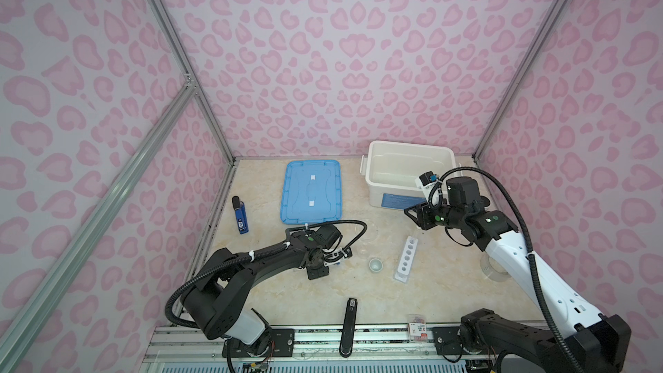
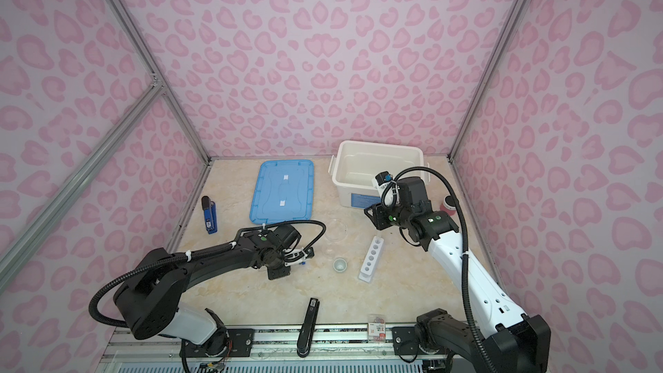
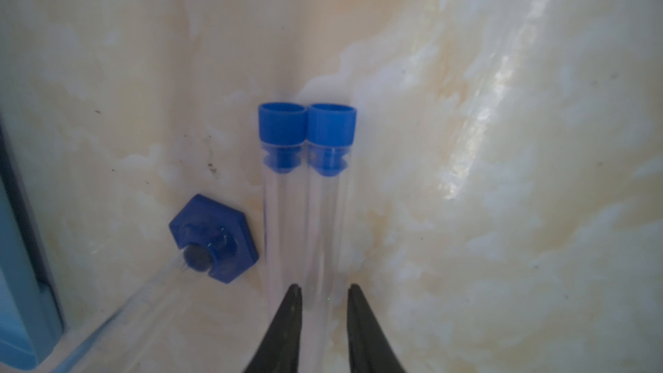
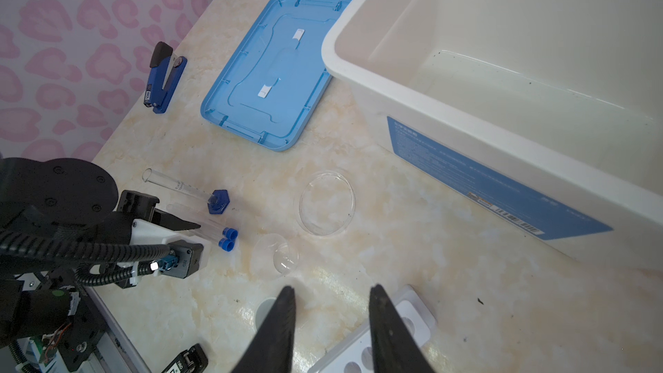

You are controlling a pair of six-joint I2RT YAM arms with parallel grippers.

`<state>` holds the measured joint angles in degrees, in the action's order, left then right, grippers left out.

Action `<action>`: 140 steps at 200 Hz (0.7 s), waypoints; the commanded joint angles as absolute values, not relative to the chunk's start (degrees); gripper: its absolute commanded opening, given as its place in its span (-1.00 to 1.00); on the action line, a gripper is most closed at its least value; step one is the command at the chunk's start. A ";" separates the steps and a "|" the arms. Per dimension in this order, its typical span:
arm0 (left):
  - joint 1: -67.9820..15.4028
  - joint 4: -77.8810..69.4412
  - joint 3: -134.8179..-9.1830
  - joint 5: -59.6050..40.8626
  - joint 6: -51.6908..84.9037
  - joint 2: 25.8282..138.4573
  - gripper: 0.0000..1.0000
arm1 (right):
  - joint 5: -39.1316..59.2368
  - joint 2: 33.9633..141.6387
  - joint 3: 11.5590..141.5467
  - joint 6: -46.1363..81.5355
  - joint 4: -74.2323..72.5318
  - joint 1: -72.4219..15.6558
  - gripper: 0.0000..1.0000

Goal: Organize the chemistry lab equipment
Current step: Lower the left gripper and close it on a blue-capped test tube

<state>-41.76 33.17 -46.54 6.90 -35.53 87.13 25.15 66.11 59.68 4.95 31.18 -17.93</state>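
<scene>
Test tubes (image 3: 324, 209), two, clear with blue caps, flat on the desk (image 1: 323, 299), side by side with caps touching, toward the left edge and about midway back. Farther left, close along that edge: blue-and-black stapler-like stick (image 1: 239, 215), lying flat. Toward the back edge: blue lid (image 1: 312, 191), flat.

Left claw (image 3: 324, 287) low over the tubes, narrow, fingertips (image 3: 292, 303) astride the lower half of one tube; squeezing or only bracketing it, cannot tell. Just beside the tubes, not touching: small glass cylinder (image 3: 213, 238) on its side, blue six-sided base nearest them.

Near the desk's middle: clear round dish (image 4: 326, 202), and nearer the front a smaller clear dish (image 4: 278, 254), apart from it. Then tiny pale cup (image 1: 375, 264), upright, mouth up. Near it on the right: white holed rack (image 1: 407, 258), holes upward, slanting front to back.

Back right corner: white bin (image 1: 373, 188), open-topped. Right claw (image 4: 332, 287) in the air in front of the bin, above the cup and the rack, moderately wide, holding nothing.

Toward the right edge: clear glass vessel (image 1: 489, 267), partly hidden under the right arm (image 1: 520, 263). In a top view, pink black-topped can (image 2: 448, 204) near the bin, by the right edge.
</scene>
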 commanded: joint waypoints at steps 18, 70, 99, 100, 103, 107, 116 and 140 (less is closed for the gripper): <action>-42.27 33.31 -47.47 6.85 -35.82 88.45 -0.49 | 25.94 66.45 59.22 5.01 29.71 -17.86 -0.30; -42.63 33.20 -47.02 6.00 -35.60 88.25 -0.50 | 25.38 67.07 58.63 4.98 28.96 -17.68 -0.30; -43.06 33.29 -46.94 5.86 -35.57 88.18 -0.50 | 25.80 67.34 58.96 4.92 29.40 -17.69 -0.30; -43.07 33.26 -46.93 5.83 -35.58 88.12 -0.50 | 25.78 67.33 58.97 4.92 29.42 -17.68 -0.30; -43.07 33.27 -46.93 5.80 -35.53 88.14 -0.50 | 25.65 67.32 59.04 4.92 29.48 -17.67 -0.30; -43.07 33.23 -46.81 5.82 -35.51 88.11 -0.51 | 25.51 67.32 59.12 4.84 29.61 -17.75 -0.30; -43.15 33.22 -46.69 5.72 -35.51 88.02 -0.51 | 25.44 67.24 59.09 4.83 29.58 -17.74 -0.30; -43.62 33.14 -46.50 5.14 -35.20 87.99 -0.51 | 25.53 67.41 58.97 4.92 29.44 -17.58 -0.30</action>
